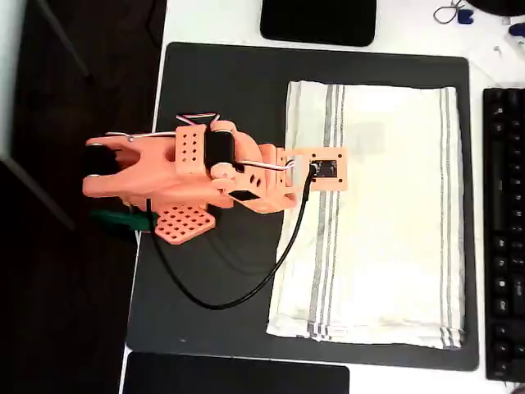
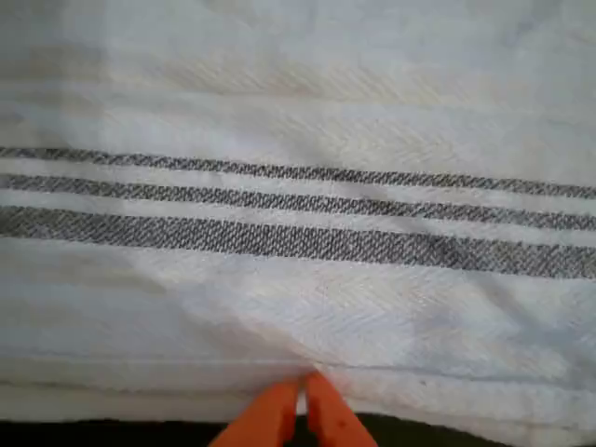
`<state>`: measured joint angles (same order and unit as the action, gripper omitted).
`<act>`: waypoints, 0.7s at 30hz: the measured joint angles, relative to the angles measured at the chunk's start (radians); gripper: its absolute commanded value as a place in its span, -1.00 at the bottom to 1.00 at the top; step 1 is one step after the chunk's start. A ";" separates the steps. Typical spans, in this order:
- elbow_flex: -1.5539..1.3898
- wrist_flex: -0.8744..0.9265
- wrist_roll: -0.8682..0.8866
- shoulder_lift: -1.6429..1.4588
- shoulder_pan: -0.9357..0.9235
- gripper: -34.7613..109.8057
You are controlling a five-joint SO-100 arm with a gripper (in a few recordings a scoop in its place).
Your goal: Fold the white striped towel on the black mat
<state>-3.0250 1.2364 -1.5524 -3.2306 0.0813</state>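
Towel's setting: the black mat (image 1: 213, 98), a large matte black rectangular desk pad with rounded corners, lay across the white table (image 1: 213, 20) in my overhead view, and everything I was working with sat on it.
White striped towel (image 1: 385, 205): the cream-white rectangular cloth with groups of thin grey stripes rested flat on the picture-right half of the mat, slightly wrinkled, one stripe group near its picture-left edge and another near its picture-right edge; its lower left corner looked a little rumpled.
Orange arm (image 1: 180, 176): the orange plastic SO-100 arm stood on the picture-left part of the mat and reached rightward, its wrist camera plate over the towel's left stripe group; a black cable (image 1: 238, 291) looped from it across the bare mat.
Keyboard (image 1: 504, 230): a black keyboard lay just beside the mat's right edge.
Black rectangles: one glossy black slab (image 1: 320, 20) sat above the mat and another (image 1: 238, 377) below it.
Gripper (image 2: 303, 396): in my wrist view the two orange fingertips (image 2: 270, 414) stood pressed together at the towel's (image 2: 298, 279) near edge, touching the hem; I could not tell whether any cloth was pinched between them.
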 measured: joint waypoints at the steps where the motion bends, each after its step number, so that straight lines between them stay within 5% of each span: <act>1: 0.000 0.000 0.000 0.009 0.000 -0.52; 21: 0.512 0.129 0.160 0.523 0.221 -0.52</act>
<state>-2.5127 1.3652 -1.3929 -2.7075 0.3022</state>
